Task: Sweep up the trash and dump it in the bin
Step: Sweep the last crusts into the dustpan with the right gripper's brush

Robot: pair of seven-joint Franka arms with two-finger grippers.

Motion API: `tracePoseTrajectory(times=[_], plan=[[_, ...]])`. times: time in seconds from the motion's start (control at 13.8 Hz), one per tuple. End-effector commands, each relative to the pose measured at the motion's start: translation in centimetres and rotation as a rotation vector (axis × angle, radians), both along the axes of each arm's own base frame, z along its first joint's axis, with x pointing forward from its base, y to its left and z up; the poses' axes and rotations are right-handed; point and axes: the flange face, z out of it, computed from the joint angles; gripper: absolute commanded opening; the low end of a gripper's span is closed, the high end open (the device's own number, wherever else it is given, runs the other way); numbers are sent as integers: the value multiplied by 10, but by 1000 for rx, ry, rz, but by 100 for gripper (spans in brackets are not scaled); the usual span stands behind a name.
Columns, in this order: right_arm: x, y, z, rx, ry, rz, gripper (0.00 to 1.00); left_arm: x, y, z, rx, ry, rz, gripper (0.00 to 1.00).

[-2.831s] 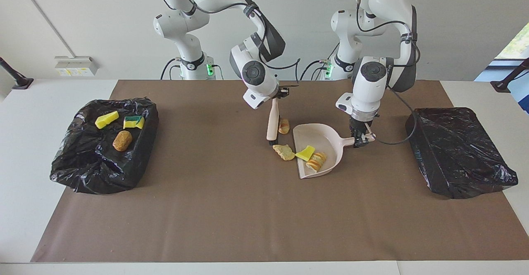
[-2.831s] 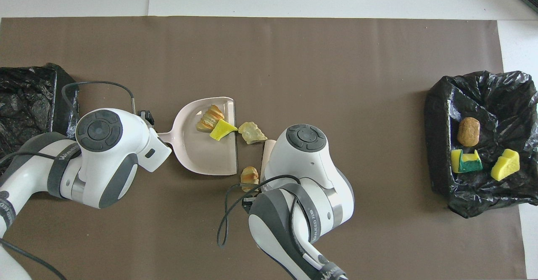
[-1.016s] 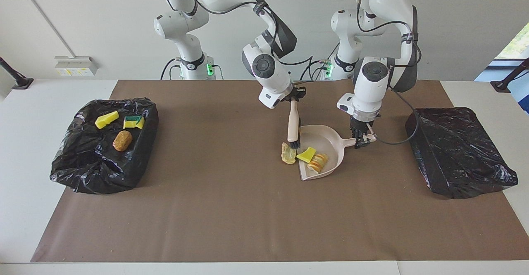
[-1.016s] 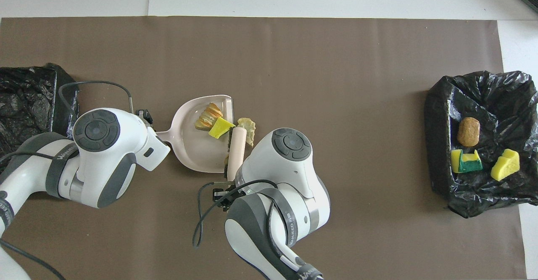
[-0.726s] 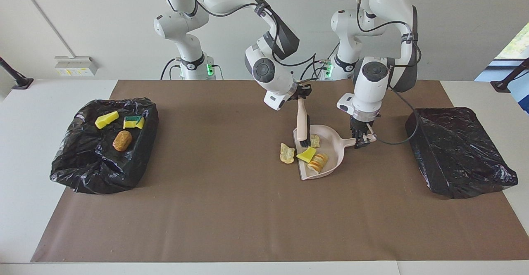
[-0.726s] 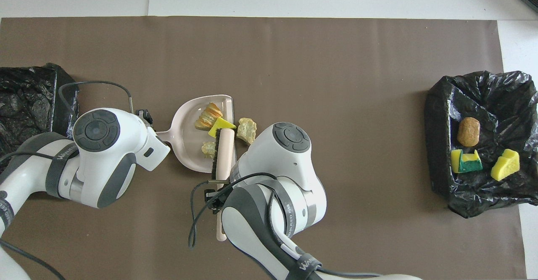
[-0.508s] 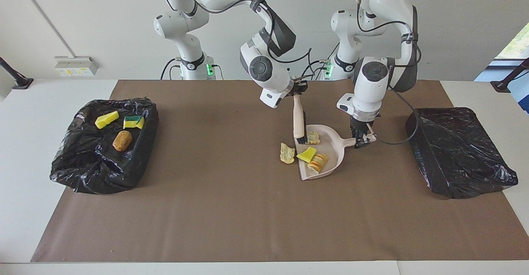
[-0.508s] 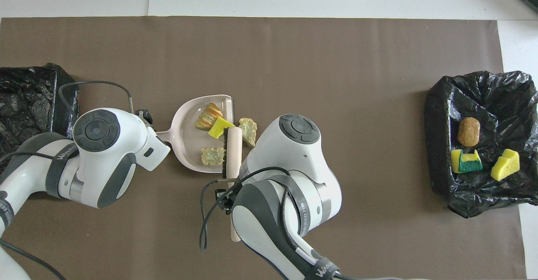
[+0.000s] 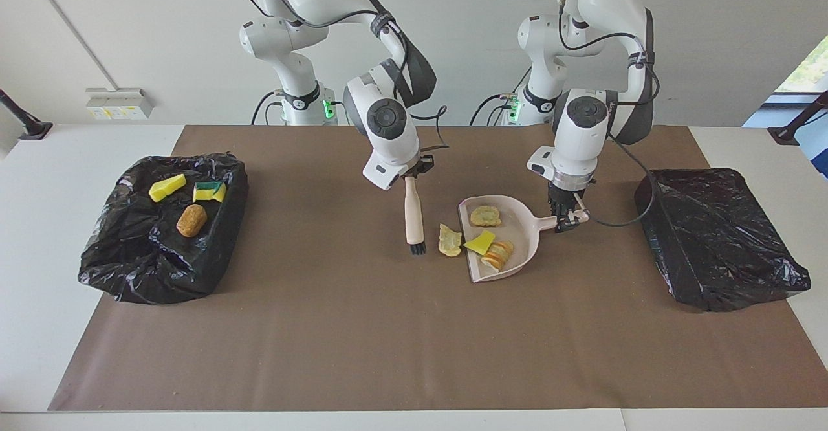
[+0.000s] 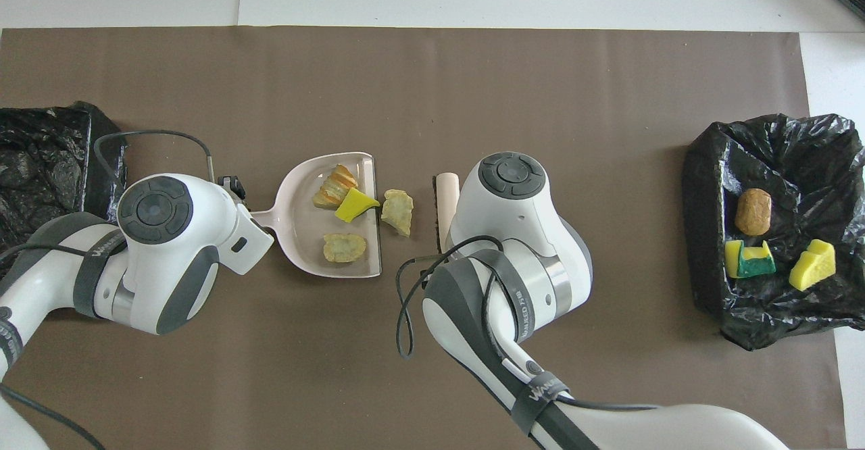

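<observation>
The pink dustpan lies mid-table, and my left gripper is shut on its handle. In the pan lie a yellow sponge scrap at the lip, a striped tan chunk and a greenish-tan piece. One pale chunk lies on the mat just outside the lip. My right gripper is shut on a pale-handled brush. The brush hangs bristles down beside that chunk, toward the right arm's end.
A black-bagged bin at the right arm's end holds two yellow sponge pieces, one part green, and a brown chunk. A second black-bagged bin stands at the left arm's end. A brown mat covers the table.
The brush pushed the greenish-tan piece into the dustpan, then my right gripper carried the brush out of the pan toward the right arm's end. The left gripper and dustpan stayed put.
</observation>
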Motion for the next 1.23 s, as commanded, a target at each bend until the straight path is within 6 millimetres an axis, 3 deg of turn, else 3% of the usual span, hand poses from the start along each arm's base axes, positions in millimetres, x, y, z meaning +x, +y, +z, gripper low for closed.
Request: tracePoseTrajectory(times=[0.0,0.15,0.36,0.51,0.58,0.87,1.16], plan=[[-5,22,-21,-5,15,-6,0,-2,2,-3,-6,-28,11,0],[-14,55,-44,117,29,-57,0,-2,2,-3,-6,-29,12,0],[-26,81,-38,226,57,-88,0,-2,2,-3,-8,-33,13,0],[-48,123,-30,313,10,-113,0,-2,2,-3,-8,-33,13,0],[-52,128,-28,314,9,-104,0,-2,2,-3,-8,-33,13,0],[-56,108,-21,199,12,37,0,-2,2,-3,-8,-33,13,0],[-72,97,-11,-62,40,-48,0,2,10,-7,-6,-24,21,0]])
